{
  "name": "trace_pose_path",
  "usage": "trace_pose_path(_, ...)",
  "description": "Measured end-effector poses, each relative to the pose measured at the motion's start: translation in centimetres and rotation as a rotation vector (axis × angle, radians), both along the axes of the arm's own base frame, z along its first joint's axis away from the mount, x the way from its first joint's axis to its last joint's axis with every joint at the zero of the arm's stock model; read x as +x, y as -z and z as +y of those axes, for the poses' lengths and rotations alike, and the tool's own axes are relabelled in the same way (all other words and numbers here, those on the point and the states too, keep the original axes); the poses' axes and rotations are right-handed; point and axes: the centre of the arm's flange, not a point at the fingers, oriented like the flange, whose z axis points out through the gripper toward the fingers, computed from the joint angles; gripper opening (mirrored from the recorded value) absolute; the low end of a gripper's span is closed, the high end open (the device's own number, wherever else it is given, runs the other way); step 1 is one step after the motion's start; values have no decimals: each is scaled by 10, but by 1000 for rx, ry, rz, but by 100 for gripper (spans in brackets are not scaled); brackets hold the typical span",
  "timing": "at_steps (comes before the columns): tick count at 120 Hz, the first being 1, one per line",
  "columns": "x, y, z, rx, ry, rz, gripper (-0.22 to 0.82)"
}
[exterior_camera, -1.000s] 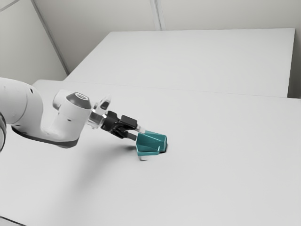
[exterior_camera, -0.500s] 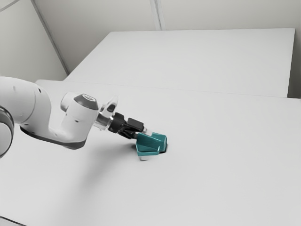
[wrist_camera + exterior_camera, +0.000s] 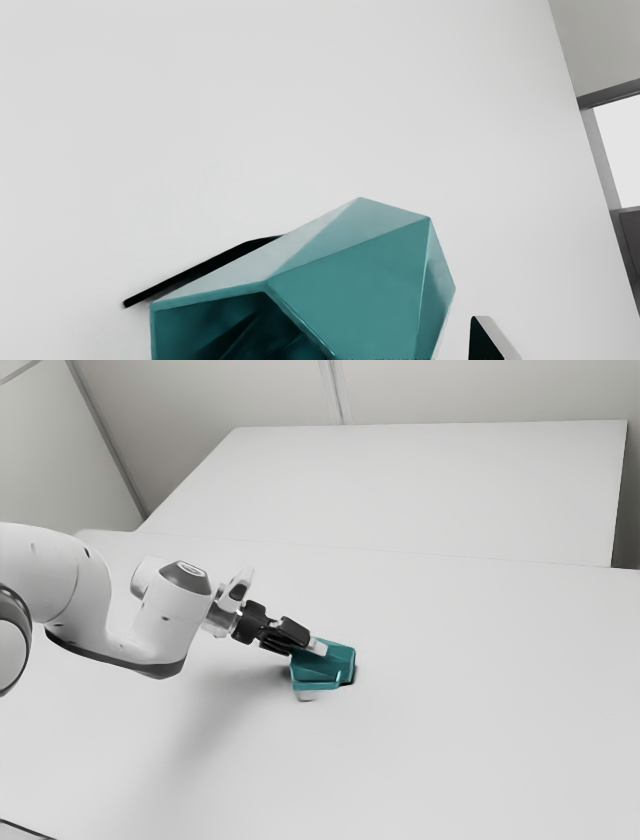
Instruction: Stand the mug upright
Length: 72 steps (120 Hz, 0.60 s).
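The black gripper (image 3: 308,648) reaches the teal faceted mug (image 3: 332,667), which lies on its side on the table with its mouth toward my hand. One pale fingertip lies along the mug's upper side in the exterior view. In the wrist view the mug (image 3: 350,295) shows its dark opening and angular wall, and the gripper (image 3: 350,350) stands open, one fingertip outside the wall with a gap to it. The other fingertip is hard to make out in the dark near the mouth. I cannot identify the handle.
The white table (image 3: 450,740) extends around the mug. A second pale surface (image 3: 420,485) lies beyond its far edge, with walls behind. A small pale piece (image 3: 305,697) pokes out under the mug's near side.
My hand has moved toward the exterior view's right, bringing the fingers from just short of the mug to over its mouth end. The mug looks unmoved.
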Motion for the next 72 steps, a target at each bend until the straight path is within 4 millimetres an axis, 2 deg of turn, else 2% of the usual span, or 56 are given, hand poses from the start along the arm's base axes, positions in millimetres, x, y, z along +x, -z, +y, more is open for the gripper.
trace_pose_path(49, 13, -21, -3, 10, 20, -61, -11)
trace_pose_path(72, 30, -47, -3, 45, 59, -121, -15)
